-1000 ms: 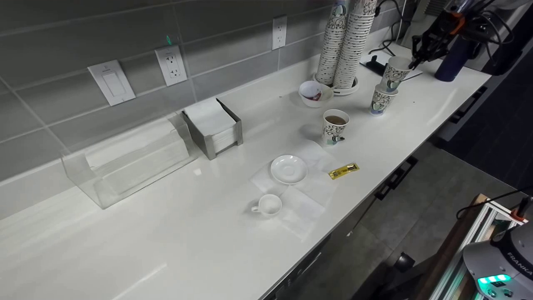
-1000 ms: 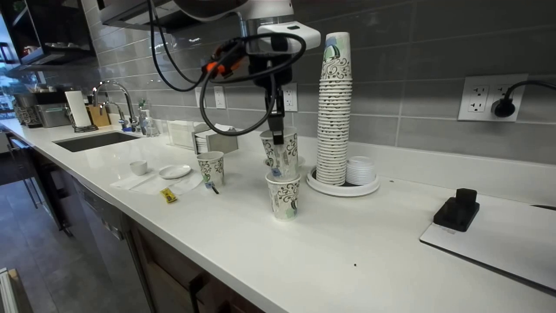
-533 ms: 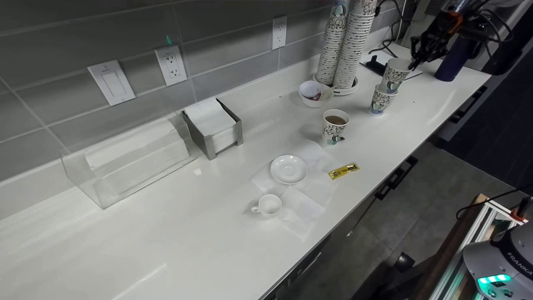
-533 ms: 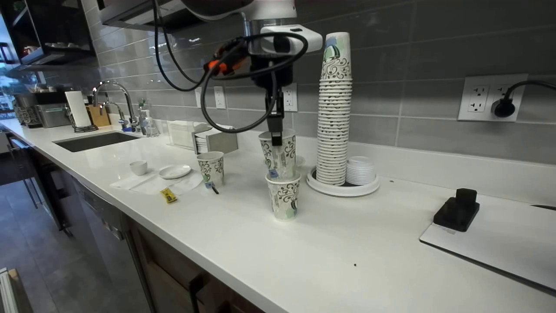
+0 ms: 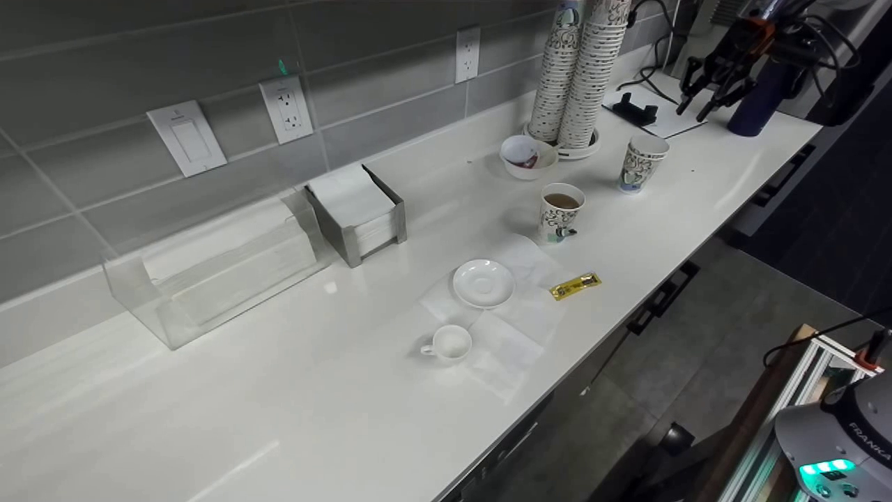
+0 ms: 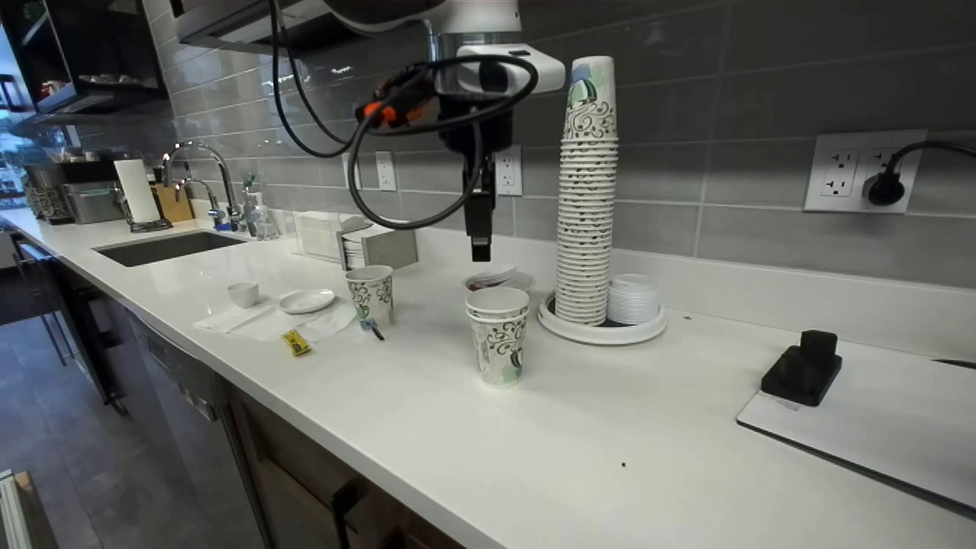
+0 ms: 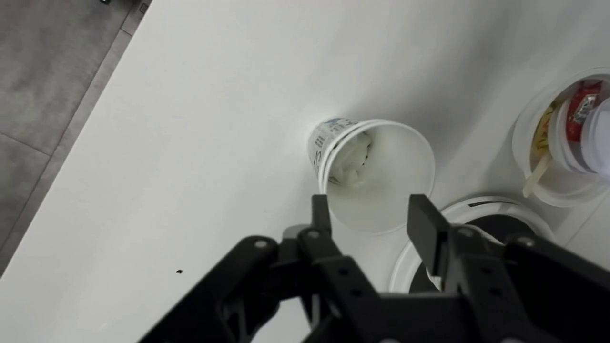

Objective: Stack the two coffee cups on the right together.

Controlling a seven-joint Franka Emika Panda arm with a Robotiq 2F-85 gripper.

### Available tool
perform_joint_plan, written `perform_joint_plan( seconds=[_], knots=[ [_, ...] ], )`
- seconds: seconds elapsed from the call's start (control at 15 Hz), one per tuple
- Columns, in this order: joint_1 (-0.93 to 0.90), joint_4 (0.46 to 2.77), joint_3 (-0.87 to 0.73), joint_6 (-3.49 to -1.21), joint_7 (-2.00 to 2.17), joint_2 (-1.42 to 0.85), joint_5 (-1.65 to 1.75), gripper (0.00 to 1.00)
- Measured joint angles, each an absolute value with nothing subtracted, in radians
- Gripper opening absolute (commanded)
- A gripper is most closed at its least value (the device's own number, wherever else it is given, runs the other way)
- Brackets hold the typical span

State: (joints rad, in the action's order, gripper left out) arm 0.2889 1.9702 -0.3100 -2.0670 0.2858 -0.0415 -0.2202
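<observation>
The two patterned paper coffee cups (image 6: 498, 337) stand nested, upright, near the drink-filled paper cup (image 5: 561, 216); stacking looks done. The gripper (image 5: 691, 113), spread and empty, probably need only withdraw.

Two scroll-patterned paper cups (image 6: 499, 340), nested, upright, on the counter (image 6: 595, 415)

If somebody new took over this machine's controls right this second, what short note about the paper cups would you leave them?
Gripper: open, holding nothing, above the pair and touching neither.
Where things are: the upper cup sits nested in the lower cup, upright on the counter.
Done: the stacking, as far as the views show.
Left: probably only backing away without bumping the pair.
</observation>
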Motion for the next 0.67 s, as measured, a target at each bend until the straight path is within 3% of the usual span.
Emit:
perform_joint_plan(
  seconds=[0.2, 0.67],
  knots=[
    [0.289, 1.967, -0.311, -2.067, 0.288, -0.04, -0.22, 1.0],
    [0.301, 2.077, -0.323, -2.027, 0.081, 0.125, -0.12, 1.0]
  ],
)
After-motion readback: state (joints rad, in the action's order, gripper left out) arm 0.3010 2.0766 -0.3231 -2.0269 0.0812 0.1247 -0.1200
